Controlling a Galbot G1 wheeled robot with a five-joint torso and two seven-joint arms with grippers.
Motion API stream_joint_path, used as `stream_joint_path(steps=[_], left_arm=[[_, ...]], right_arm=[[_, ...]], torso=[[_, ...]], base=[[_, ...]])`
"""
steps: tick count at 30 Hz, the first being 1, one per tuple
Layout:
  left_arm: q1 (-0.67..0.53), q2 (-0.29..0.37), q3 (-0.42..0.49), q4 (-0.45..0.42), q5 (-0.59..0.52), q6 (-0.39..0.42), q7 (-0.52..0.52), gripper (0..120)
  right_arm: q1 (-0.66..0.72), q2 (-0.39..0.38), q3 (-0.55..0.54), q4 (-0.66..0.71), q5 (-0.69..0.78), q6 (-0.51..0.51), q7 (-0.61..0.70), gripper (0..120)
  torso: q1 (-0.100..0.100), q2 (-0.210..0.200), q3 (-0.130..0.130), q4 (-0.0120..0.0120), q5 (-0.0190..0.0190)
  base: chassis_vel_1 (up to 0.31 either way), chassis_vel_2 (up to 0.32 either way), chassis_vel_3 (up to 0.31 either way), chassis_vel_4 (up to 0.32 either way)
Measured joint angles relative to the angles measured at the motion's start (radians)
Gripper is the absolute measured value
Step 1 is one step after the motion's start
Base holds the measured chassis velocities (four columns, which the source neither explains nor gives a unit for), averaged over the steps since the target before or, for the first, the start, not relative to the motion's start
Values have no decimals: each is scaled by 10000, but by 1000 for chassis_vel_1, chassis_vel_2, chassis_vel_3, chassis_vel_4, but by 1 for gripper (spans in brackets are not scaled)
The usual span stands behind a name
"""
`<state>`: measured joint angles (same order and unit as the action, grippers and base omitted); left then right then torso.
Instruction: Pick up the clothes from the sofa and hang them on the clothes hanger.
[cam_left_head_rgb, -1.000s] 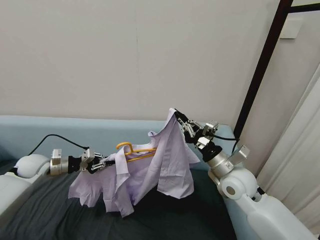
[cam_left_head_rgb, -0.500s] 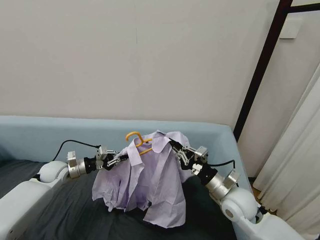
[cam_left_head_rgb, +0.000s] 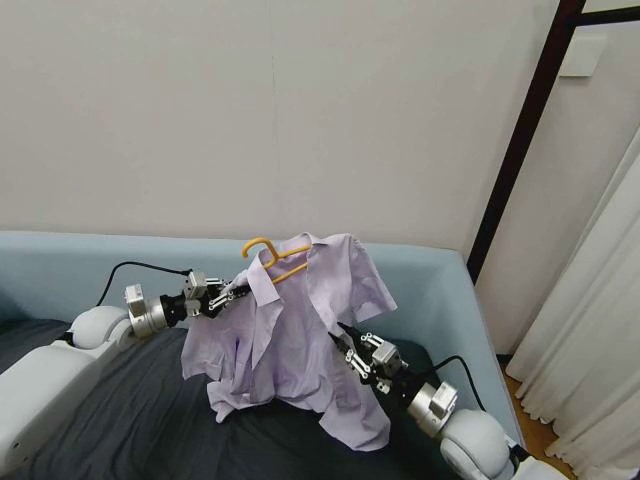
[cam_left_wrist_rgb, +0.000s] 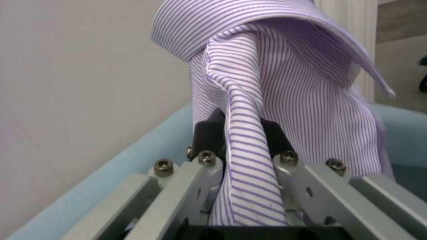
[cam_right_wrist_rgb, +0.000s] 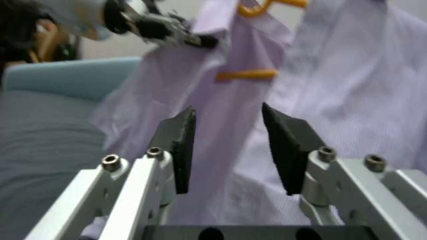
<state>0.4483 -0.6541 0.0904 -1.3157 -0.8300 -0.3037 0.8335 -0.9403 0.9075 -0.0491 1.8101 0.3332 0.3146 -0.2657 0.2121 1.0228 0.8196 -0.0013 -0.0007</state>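
Note:
A lilac striped shirt (cam_left_head_rgb: 300, 340) hangs on a yellow hanger (cam_left_head_rgb: 268, 252) held up above the sofa. My left gripper (cam_left_head_rgb: 236, 294) is shut on the shirt's front edge beside the collar; in the left wrist view the striped cloth (cam_left_wrist_rgb: 248, 165) runs between its pads. My right gripper (cam_left_head_rgb: 349, 345) stands open close at the lower right front of the shirt. In the right wrist view its black pads (cam_right_wrist_rgb: 288, 142) frame the shirt (cam_right_wrist_rgb: 347, 100) and the hanger bar (cam_right_wrist_rgb: 245, 75), with my left gripper (cam_right_wrist_rgb: 200, 41) farther off.
The pale blue sofa back (cam_left_head_rgb: 60, 265) runs along the wall, with a dark seat cushion (cam_left_head_rgb: 110, 420) below. A black upright post (cam_left_head_rgb: 520, 140) stands at the right, with a white curtain (cam_left_head_rgb: 600, 330) beside it.
My right gripper has let go of the shirt and dropped down and back toward me. The left gripper has raised the shirt and hanger higher.

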Motion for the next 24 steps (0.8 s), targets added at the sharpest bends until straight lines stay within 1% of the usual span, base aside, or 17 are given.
stream_joint_path(steps=[1, 4, 5, 6, 8, 10, 11, 15, 17, 18, 20, 21, 22, 24], left_arm=[[0, 0, 0, 0, 0, 0, 0, 7], [-103, 36, 67, -21, 19, -82, -103, 7], [-107, 48, 89, -54, 27, -105, -114, 7], [-107, 48, 89, -54, 27, -105, -114, 7], [-57, 65, 128, -156, 52, -117, -113, 7], [67, 49, 146, -219, 141, -118, -109, 7], [67, 49, 146, -219, 141, -118, -109, 7], [418, -63, 167, -337, 447, -118, -139, 7], [451, -73, 175, -340, 476, -118, -142, 7], [504, -89, 191, -347, 525, -116, -144, 7], [649, -162, 231, -355, 671, -101, -144, 7], [649, -162, 231, -355, 671, -101, -144, 7], [697, -191, 269, -357, 720, -84, -144, 7], [751, -226, 316, -356, 834, -81, -141, 7]], right_arm=[[0, 0, 0, 0, 0, 0, 0, 43], [247, 52, 164, 22, 658, 829, -944, 55], [340, 85, 164, 87, 824, 933, -873, 61], [340, 85, 164, 87, 824, 933, -873, 61], [600, 211, -28, 399, 840, 697, 466, 68], [891, 323, -392, 717, 645, 61, 2065, 79], [891, 323, -392, 717, 645, 61, 2065, 79], [1475, 723, -1238, 961, -355, -1027, 4469, 95], [1525, 762, -1325, 951, -494, -1103, 4658, 96], [1604, 829, -1456, 920, -723, -1220, 4941, 98], [1870, 949, -1849, 664, -1593, -1710, 5596, 100], [1870, 949, -1849, 664, -1593, -1710, 5596, 100], [1999, 982, -2038, 536, -1905, -1969, 5736, 100], [2131, 1069, -2287, 405, -2044, -2190, 5773, 100]], torso=[[0, 0, 0, 0, 0], [0, 0, 0, 0, -2], [0, -1, 0, 1, -1], [0, -1, 0, 1, -1], [0, 0, 0, 0, 0], [0, 0, 0, 1, -2], [0, 0, 0, 1, -2], [0, 0, 0, 2, -3], [0, 0, 0, 1, -3], [0, 0, 0, 2, -3], [0, 0, 1, 3, -2], [0, 0, 1, 3, -2], [0, 0, 0, 0, -3], [0, 0, 0, 0, -1]], base=[[0, 0, 0, 0], [0, 0, 0, 0], [0, 0, 0, 0], [0, 0, 0, 0], [0, 0, 0, 0], [0, 0, 0, 0], [0, 0, 0, 0], [0, 0, 0, 0], [0, 0, 0, 0], [0, 0, 0, 0], [0, 0, 0, 0], [0, 0, 0, 0], [0, 0, 0, 0], [0, 0, 0, 0]])
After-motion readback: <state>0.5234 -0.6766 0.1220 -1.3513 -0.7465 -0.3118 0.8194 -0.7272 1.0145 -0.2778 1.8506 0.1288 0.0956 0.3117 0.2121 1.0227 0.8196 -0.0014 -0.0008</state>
